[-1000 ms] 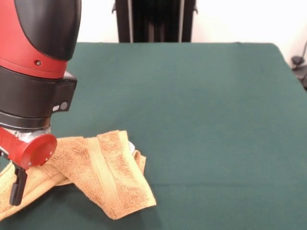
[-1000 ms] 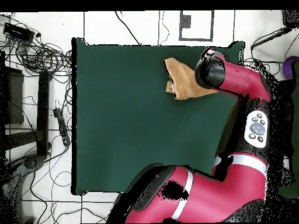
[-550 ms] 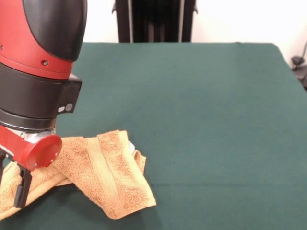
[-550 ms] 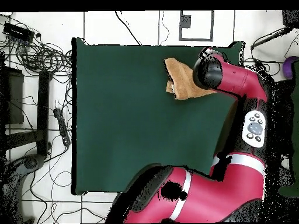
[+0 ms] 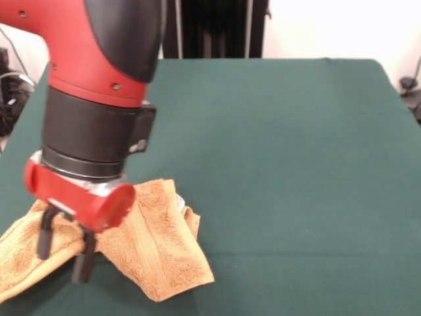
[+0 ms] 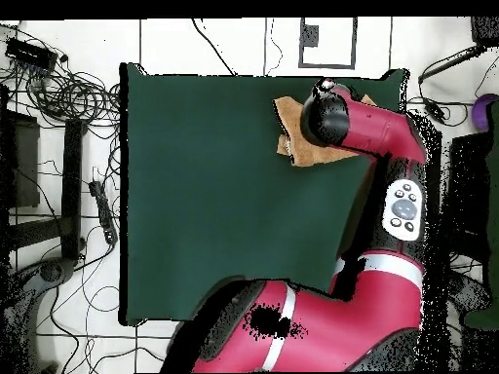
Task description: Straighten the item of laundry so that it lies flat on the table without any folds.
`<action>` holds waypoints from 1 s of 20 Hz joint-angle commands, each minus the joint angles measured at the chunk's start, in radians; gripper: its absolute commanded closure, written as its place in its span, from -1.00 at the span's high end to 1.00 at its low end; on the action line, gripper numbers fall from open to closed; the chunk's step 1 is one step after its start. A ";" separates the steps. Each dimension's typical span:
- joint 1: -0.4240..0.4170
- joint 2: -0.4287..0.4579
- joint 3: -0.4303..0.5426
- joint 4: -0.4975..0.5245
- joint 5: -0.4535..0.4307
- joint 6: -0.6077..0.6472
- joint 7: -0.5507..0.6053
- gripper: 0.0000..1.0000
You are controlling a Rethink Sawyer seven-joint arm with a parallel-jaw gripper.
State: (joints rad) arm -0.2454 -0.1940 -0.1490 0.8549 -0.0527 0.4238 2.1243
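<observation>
Since a second ago, shifted sideways across the front view: end effector (image 5: pixel 64 253) now over the middle of the crumpled towel (image 5: pixel 154 247) rather than at its edge. Fingers (image 5: pixel 45 242) spread apart, released, holding nothing, tips well above the cloth. Towel bunched and folded over itself near one corner of the table (image 5: pixel 296 145), woven band running across the upper flap. Best, probably, to pinch only the top layer near a free edge, then draw outward, low and slow, avoiding fresh folds.

Your arm (image 5: pixel 99 79) reaches steeply down, wrist tilted, and your gripper (image 5: pixel 64 253) hangs with its two dark fingers (image 5: pixel 45 236) spread apart.
</observation>
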 commanded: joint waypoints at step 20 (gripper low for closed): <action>0.074 -0.026 0.103 0.161 0.050 0.351 -0.028 1.00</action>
State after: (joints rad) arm -0.1613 -0.2559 -0.1309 0.8932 0.0117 0.6943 2.1243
